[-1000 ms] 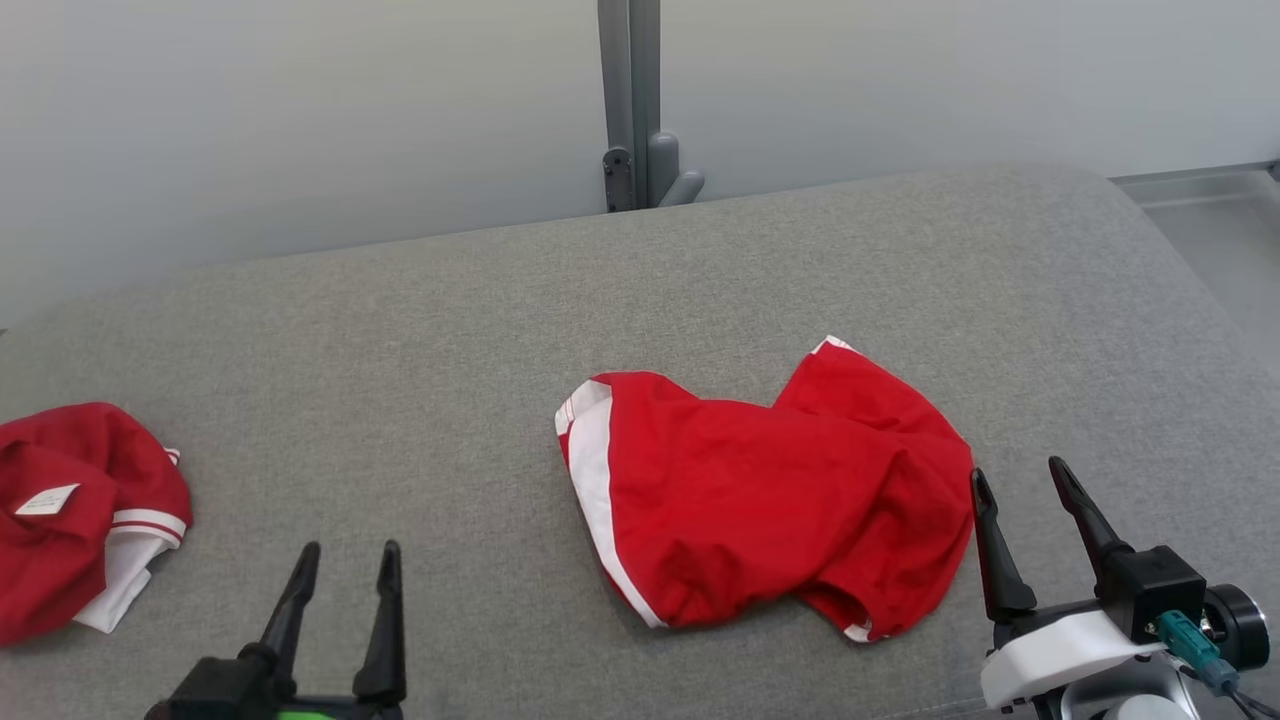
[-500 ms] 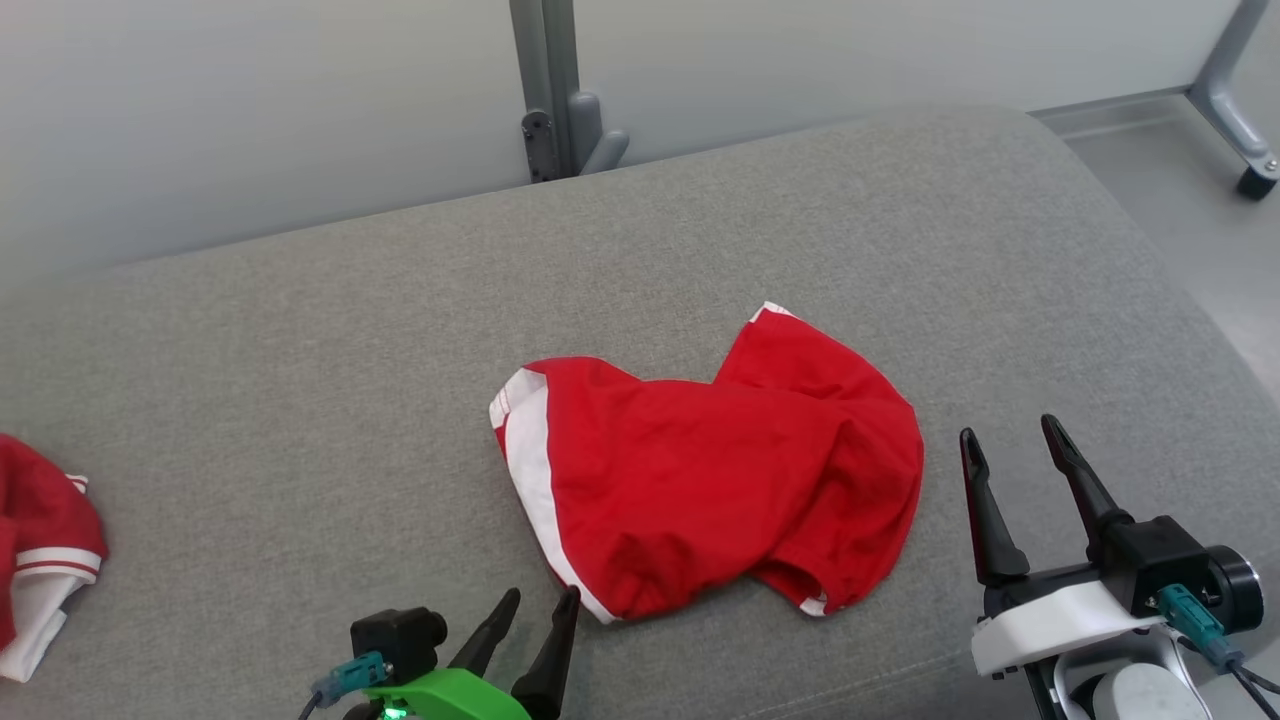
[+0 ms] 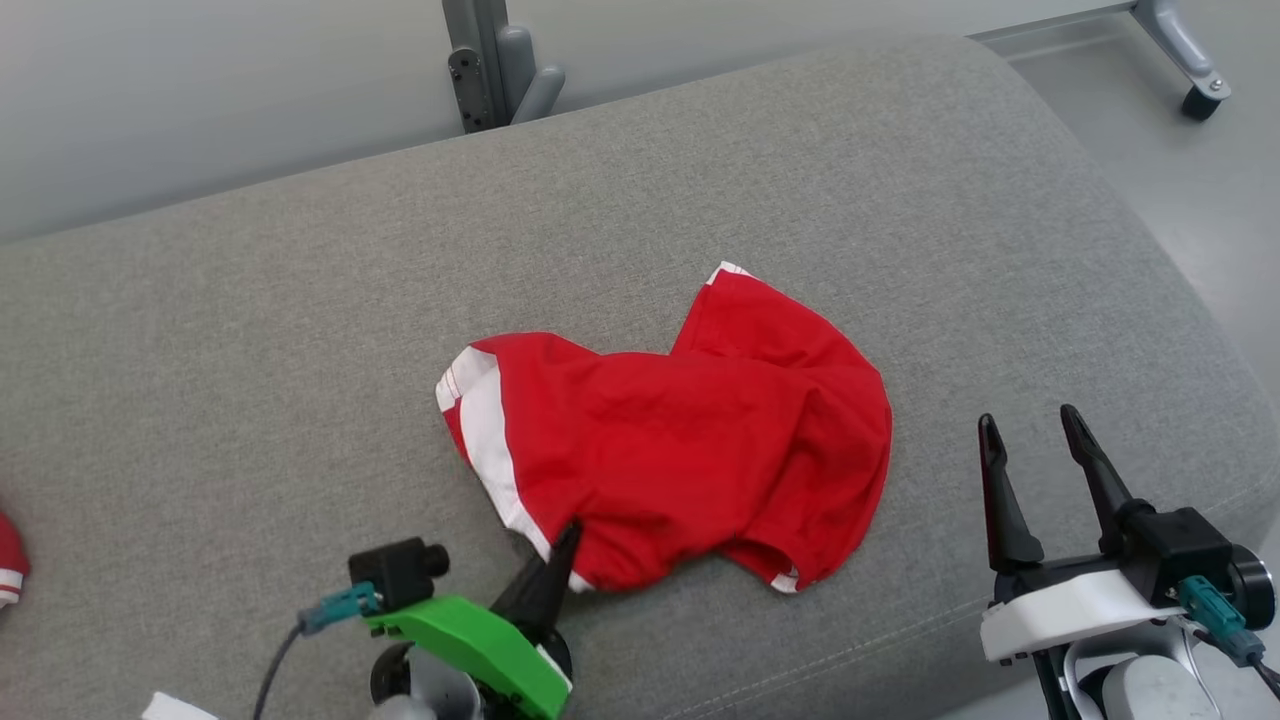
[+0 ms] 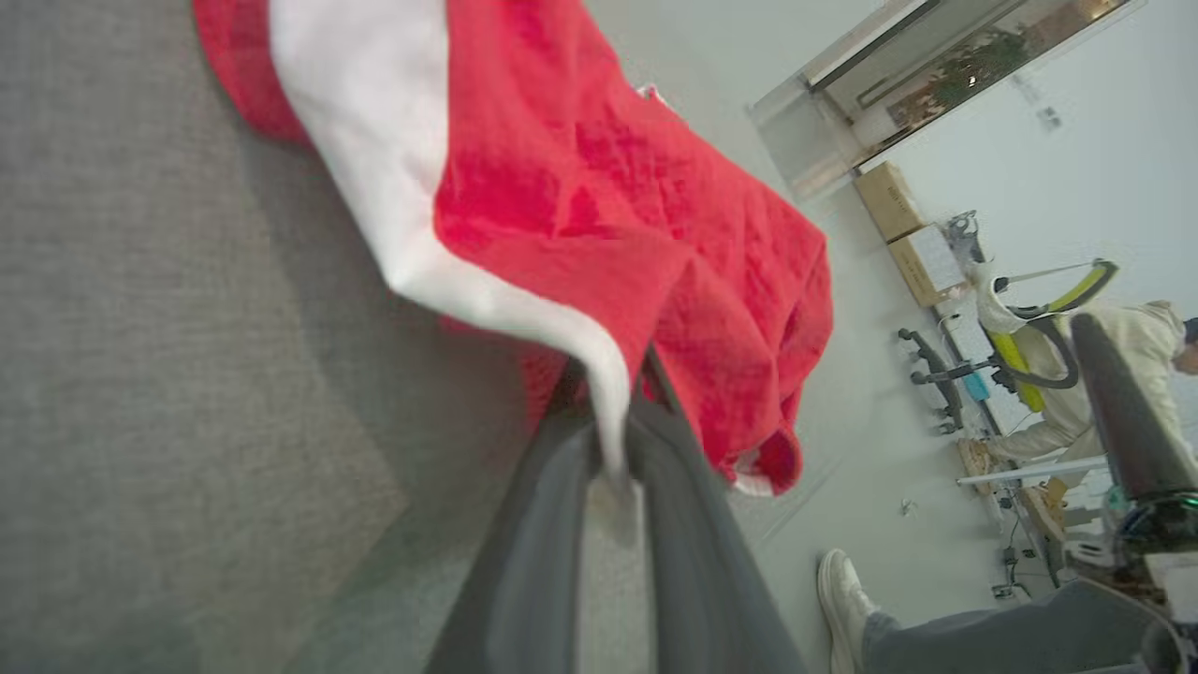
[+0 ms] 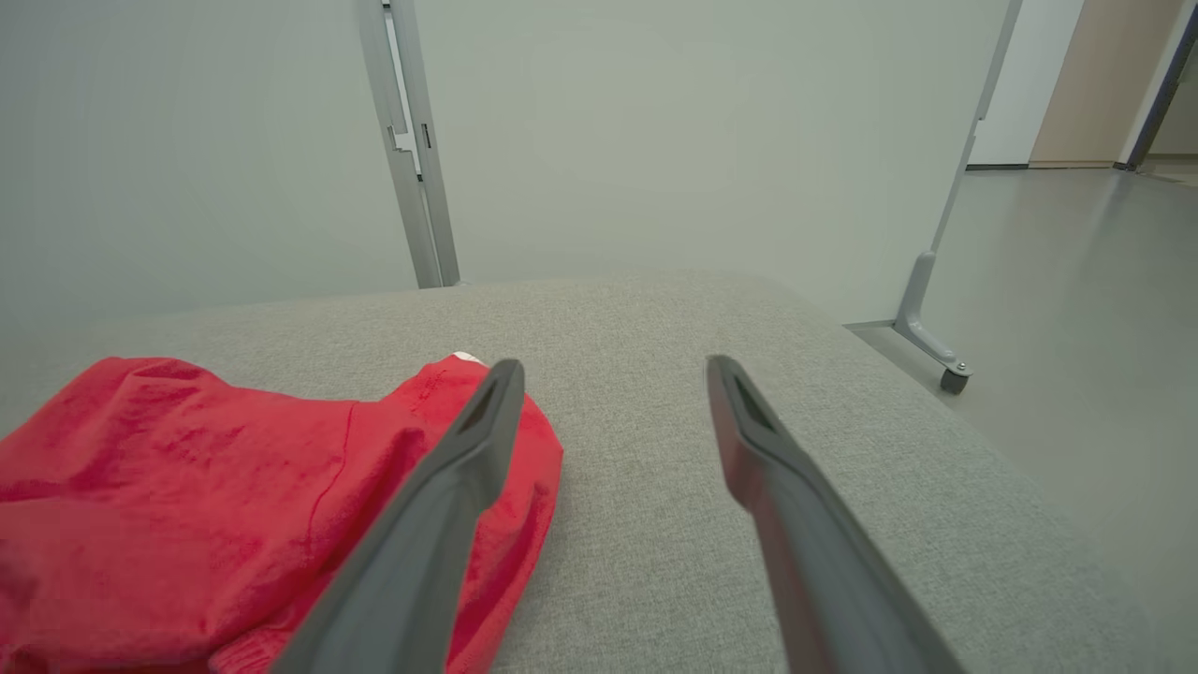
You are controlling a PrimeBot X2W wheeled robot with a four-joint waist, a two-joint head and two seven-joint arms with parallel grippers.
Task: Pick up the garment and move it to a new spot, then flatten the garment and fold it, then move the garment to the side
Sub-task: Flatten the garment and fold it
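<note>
One red garment (image 3: 700,440) centre; left gripper (image 3: 568,535) pinches hem, right gripper (image 3: 1030,418) spread.

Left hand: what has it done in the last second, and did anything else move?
The left hand moved in to the near edge of the red garment and closed on its white stripe. The right hand stays open beside it; the garment lies crumpled where it was on the grey cushion.

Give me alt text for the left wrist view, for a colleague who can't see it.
The left gripper has its two dark fingers closed on the white-banded edge of the red garment, which lies crumpled on the grey cushion. A person's shoe shows at the lower right.
</note>
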